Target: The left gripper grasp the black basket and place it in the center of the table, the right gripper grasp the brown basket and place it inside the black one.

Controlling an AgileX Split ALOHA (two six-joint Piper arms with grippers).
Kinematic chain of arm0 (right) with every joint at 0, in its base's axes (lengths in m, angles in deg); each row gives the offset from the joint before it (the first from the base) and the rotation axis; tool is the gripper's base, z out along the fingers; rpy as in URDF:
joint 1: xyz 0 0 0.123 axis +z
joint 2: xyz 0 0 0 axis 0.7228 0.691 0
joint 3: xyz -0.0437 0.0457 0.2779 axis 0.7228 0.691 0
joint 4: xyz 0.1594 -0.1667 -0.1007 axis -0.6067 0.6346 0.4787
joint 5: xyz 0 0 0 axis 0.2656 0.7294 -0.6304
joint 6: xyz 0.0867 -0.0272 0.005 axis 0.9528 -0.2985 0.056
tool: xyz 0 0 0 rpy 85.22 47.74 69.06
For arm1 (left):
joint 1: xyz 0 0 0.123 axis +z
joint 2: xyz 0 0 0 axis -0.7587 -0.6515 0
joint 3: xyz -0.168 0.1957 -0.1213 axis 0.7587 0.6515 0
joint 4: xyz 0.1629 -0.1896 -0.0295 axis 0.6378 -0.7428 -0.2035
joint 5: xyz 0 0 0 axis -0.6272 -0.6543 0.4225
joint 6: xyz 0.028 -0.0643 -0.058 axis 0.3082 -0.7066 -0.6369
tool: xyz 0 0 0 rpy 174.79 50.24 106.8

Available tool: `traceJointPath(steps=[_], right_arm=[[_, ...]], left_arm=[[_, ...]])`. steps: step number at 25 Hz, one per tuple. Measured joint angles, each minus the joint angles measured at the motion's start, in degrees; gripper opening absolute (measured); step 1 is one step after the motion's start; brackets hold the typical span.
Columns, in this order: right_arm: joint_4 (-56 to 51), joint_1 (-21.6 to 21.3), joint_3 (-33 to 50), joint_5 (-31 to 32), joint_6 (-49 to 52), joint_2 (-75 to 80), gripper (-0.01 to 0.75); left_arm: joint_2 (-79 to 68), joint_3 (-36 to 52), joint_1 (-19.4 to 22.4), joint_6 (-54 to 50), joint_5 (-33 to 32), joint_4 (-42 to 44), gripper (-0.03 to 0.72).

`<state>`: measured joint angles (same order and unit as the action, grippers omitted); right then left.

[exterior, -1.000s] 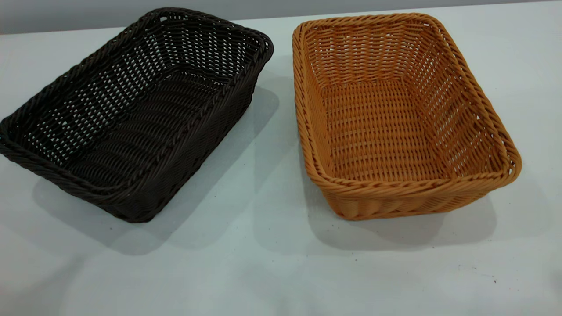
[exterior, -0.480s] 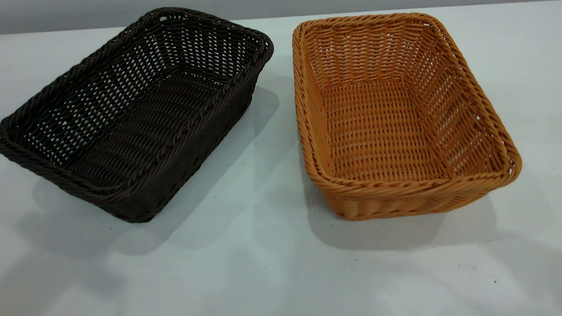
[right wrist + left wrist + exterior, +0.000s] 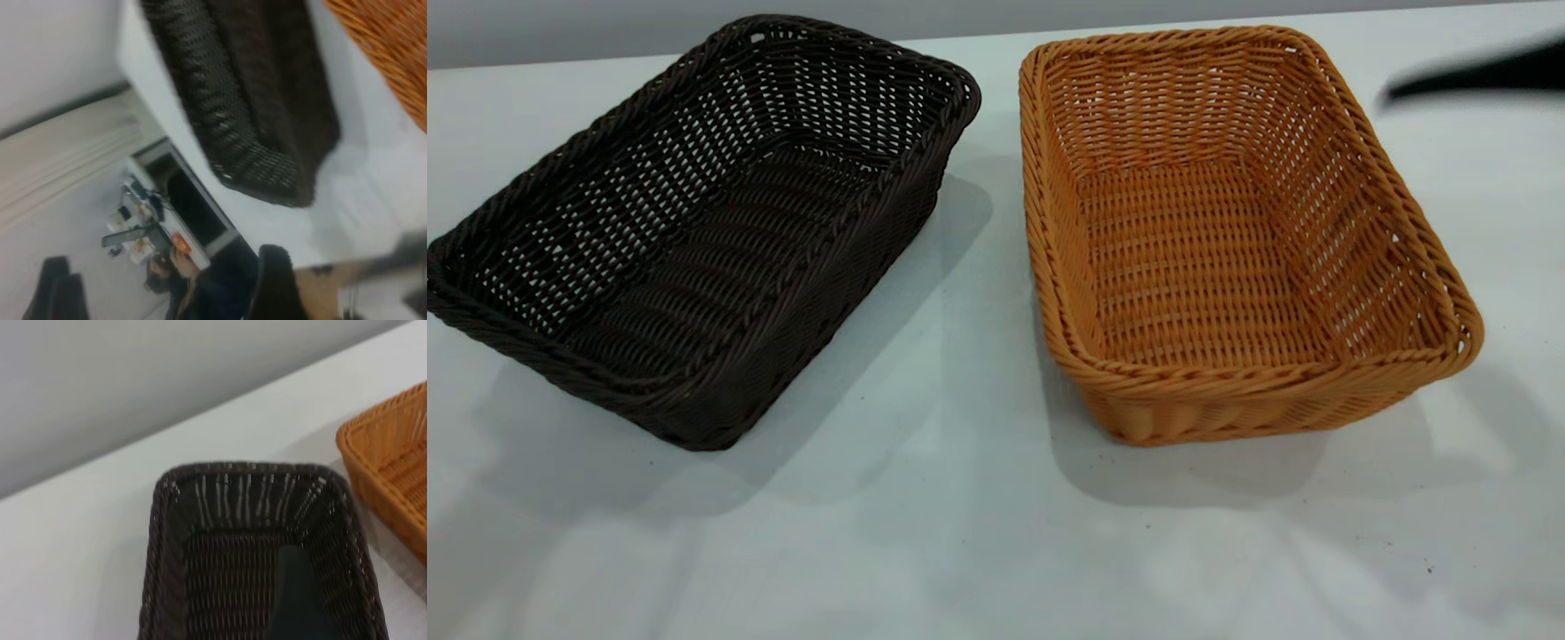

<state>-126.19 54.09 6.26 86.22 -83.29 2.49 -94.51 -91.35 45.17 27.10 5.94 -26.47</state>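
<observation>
Where your black basket (image 3: 694, 231) (dark weave, braided rim) sits left of frame beside the brown basket (image 3: 1245, 240) on the table (image 3: 960, 533), the exterior view shows the right gripper (image 3: 1476, 76) upper right, spread unreadable there.

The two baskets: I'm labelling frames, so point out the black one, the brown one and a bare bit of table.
black basket (image 3: 694, 258), exterior view, on its woven floor.
brown basket (image 3: 1192, 267), exterior view, on its woven floor.
table (image 3: 960, 533), exterior view, bare surface in front of both baskets.

Gap btwn black basket (image 3: 694, 231) & brown basket (image 3: 1227, 240) open.
</observation>
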Motion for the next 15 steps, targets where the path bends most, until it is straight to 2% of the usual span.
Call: traceJointPath(steps=[4, 8, 15], right_arm=[[-4.56, 5.38, 0.00, 0.03, 5.98, 7.73, 0.485], [-11.13, 8.82, 0.00, 0.16, 7.12, 14.04, 0.485], [-13.75, 8.95, 0.00, -2.18, 7.12, 19.94, 0.485]], left_arm=[[-1.63, 0.00, 0.00, 0.05, 0.00, 0.00, 0.394], [-2.85, 0.11, 0.00, 0.05, 0.52, 0.00, 0.394], [-4.07, 0.11, 0.00, 0.05, 0.81, -0.13, 0.394]])
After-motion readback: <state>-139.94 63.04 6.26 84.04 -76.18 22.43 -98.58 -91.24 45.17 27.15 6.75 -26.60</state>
